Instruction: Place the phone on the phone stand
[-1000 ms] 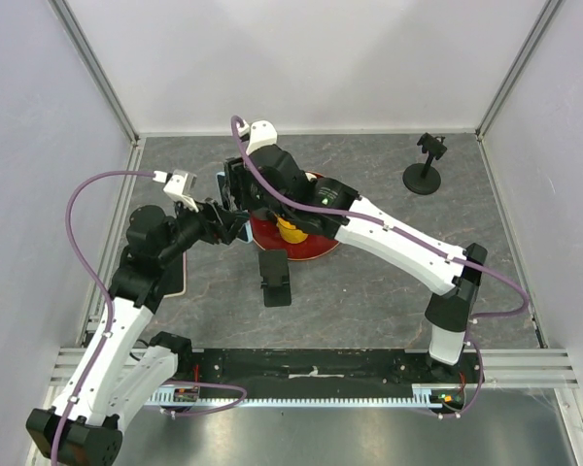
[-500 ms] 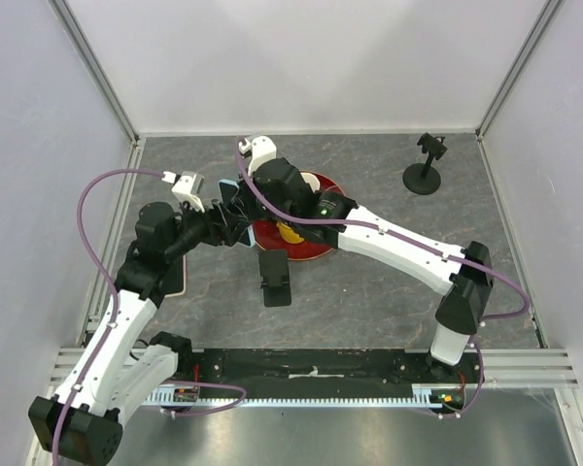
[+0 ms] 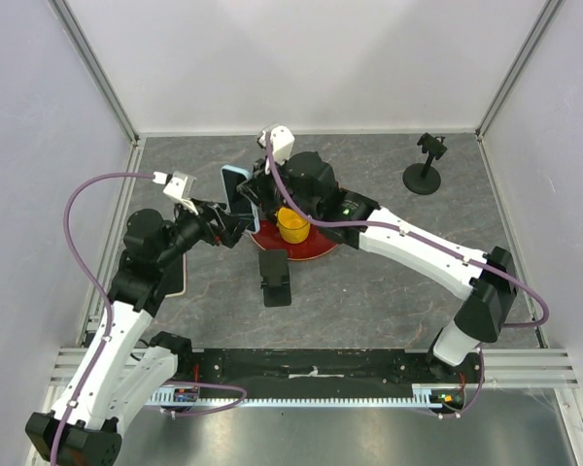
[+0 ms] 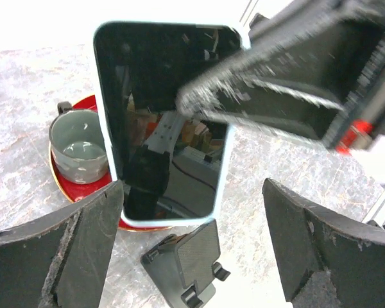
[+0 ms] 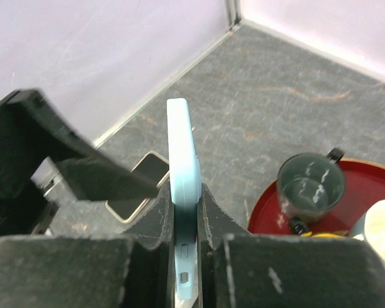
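The phone [image 3: 235,188], in a light blue case, is held on edge above the table with my right gripper [image 3: 256,197] shut on it. In the right wrist view the phone [image 5: 183,154] runs edge-on between the two pads of the right gripper [image 5: 183,215]. In the left wrist view its dark screen [image 4: 167,122] faces the camera, its lower end just beyond my left gripper [image 4: 199,256], which is open and apart from it. The black wedge-shaped phone stand [image 3: 275,277] sits on the table below the phone [image 4: 186,260]. My left gripper [image 3: 231,229] is left of the plate.
A red plate [image 3: 316,249] holds a yellow cup [image 3: 292,225] and a grey mug [image 4: 80,144]. A second flat phone-like slab [image 5: 138,186] lies on the table under the left arm. A black post stand on a round base [image 3: 425,165] is at the back right.
My right gripper has shut on the phone. My left gripper has opened, let go of it and drawn back a little.
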Robot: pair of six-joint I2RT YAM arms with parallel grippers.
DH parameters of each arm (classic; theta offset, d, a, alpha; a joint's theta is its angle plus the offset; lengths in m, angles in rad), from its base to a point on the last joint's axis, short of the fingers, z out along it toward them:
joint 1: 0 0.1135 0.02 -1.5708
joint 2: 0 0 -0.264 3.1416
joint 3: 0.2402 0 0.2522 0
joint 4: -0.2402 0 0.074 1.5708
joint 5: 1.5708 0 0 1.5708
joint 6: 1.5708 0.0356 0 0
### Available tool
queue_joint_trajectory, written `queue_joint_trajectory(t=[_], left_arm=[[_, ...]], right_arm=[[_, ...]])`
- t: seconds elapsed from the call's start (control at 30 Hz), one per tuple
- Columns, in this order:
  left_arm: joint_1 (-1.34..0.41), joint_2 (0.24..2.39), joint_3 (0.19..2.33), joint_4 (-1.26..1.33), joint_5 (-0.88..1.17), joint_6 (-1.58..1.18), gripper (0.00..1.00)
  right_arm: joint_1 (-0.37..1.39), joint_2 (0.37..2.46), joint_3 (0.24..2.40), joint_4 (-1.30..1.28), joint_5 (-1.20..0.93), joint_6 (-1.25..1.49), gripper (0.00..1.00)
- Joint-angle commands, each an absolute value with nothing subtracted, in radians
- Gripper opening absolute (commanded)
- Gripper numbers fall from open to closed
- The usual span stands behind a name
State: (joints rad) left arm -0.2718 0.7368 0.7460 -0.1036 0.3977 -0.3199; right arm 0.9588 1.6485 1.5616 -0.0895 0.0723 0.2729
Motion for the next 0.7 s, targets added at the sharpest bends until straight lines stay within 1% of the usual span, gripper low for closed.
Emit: queue_joint_trajectory(t=[0.0,0.03,0.17,0.23,0.3,0.33,0.4,0.43,0.47,0.53,0.57,0.63,0.67], left_arm=[[-0.279,0.686,0.779,-0.026,0.433,-0.315,0.95],[-0.279,0.66,0.779,-0.029,0.413,-0.313,0.97],[-0.279,0.618,0.833,-0.121,0.2,-0.351,1.0],[-0.281,0.621,0.857,-0.149,0.21,-0.365,1.0],[-0.281,0.641,0.87,-0.131,0.274,-0.379,1.0],[-0.281,0.647,0.867,-0.12,0.299,-0.385,1.0],[-0.281,0.678,0.856,-0.092,0.412,-0.38,1.0],[-0.279,0.689,0.851,-0.048,0.473,-0.373,1.0],[-0.279,0.707,0.851,-0.028,0.608,-0.361,1.0],[-0.279,0.777,0.876,-0.018,0.742,-0.362,1.0],[-0.279,0.807,0.908,-0.02,0.867,-0.362,0.98],[-0.282,0.86,0.923,-0.005,0.957,-0.382,0.95],[-0.282,0.867,0.914,0.071,0.997,-0.391,0.93]], right_arm=[[0.894,1.634,1.615,0.103,0.026,0.239,0.0],[0.879,1.638,1.624,0.107,0.023,0.239,0.0],[0.831,1.619,1.596,0.15,-0.037,0.264,0.0],[0.818,1.586,1.556,0.164,-0.049,0.255,0.0],[0.795,1.537,1.505,0.169,-0.076,0.258,0.0],[0.789,1.517,1.487,0.175,-0.125,0.256,0.0],[0.775,1.456,1.427,0.19,-0.166,0.239,0.0],[0.773,1.434,1.41,0.187,-0.187,0.229,0.0],[0.772,1.396,1.382,0.164,-0.19,0.203,0.0],[0.77,1.361,1.367,0.114,-0.172,0.17,0.0],[0.766,1.32,1.344,0.088,-0.169,0.163,0.0],[0.753,1.272,1.301,0.09,-0.19,0.164,0.0],[0.752,1.231,1.257,0.106,-0.234,0.166,0.0]])
